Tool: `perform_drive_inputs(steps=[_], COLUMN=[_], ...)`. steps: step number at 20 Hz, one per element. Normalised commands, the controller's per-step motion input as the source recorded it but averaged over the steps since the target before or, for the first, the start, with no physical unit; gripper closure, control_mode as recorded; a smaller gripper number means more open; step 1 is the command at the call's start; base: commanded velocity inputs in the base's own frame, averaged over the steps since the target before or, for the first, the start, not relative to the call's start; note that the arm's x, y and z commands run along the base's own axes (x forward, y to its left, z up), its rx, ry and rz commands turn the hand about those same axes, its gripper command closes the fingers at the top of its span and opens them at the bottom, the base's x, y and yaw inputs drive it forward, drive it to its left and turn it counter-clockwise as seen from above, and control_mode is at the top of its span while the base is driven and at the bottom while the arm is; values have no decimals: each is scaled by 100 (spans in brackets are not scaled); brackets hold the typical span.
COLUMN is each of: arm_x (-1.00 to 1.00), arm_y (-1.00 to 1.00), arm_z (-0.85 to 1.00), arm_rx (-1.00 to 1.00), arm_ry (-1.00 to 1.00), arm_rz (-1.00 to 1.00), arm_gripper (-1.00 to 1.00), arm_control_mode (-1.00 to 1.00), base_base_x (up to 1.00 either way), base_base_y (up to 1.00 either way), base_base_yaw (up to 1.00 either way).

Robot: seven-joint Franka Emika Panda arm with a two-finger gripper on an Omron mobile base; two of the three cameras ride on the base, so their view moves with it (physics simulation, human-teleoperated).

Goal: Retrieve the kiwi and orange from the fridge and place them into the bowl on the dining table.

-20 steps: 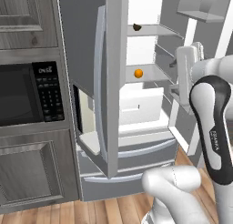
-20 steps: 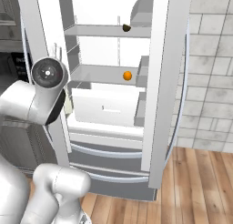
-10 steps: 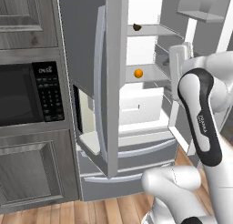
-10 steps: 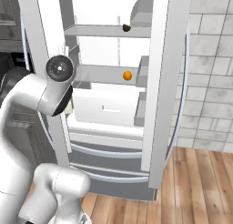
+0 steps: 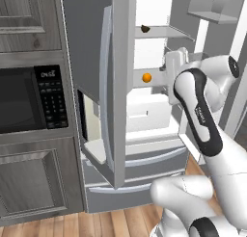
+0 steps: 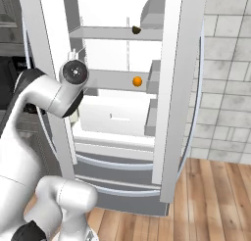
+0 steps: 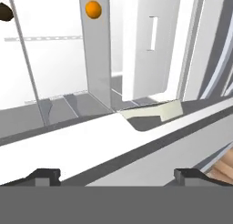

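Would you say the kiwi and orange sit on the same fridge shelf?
No, the kiwi sits one shelf above the orange.

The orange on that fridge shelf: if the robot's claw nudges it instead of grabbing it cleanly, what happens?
The orange looks like a smooth ball resting on a flat shelf, so a nudge would probably send it rolling. Its skin looks glossy, so it may slip between the fingers of the open gripper. It looks small and is likely light and firm enough to squeeze gently.

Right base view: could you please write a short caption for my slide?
Open fridge with the kiwi on the upper shelf, the orange on the shelf below, white arm raised before it.
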Motion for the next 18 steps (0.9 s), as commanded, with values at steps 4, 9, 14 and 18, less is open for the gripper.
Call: perform_drive_inputs(steps=[4, 9, 14, 18], arm_x=[53, 68, 81, 82], arm_y=[17, 10, 25, 33], arm_z=[-13, -12, -19, -20], arm_rx=[5, 7, 4, 1], arm_ry=[5, 1, 0, 0], arm_rz=[13, 13, 7, 4], arm_gripper=[-100, -100, -100, -100], arm_control_mode=[-100, -100, -100, -100], base_base_x=[0, 0, 0, 0], base_base_y=[0, 0, 0, 0], base_base_yaw=[0, 0, 0, 0])
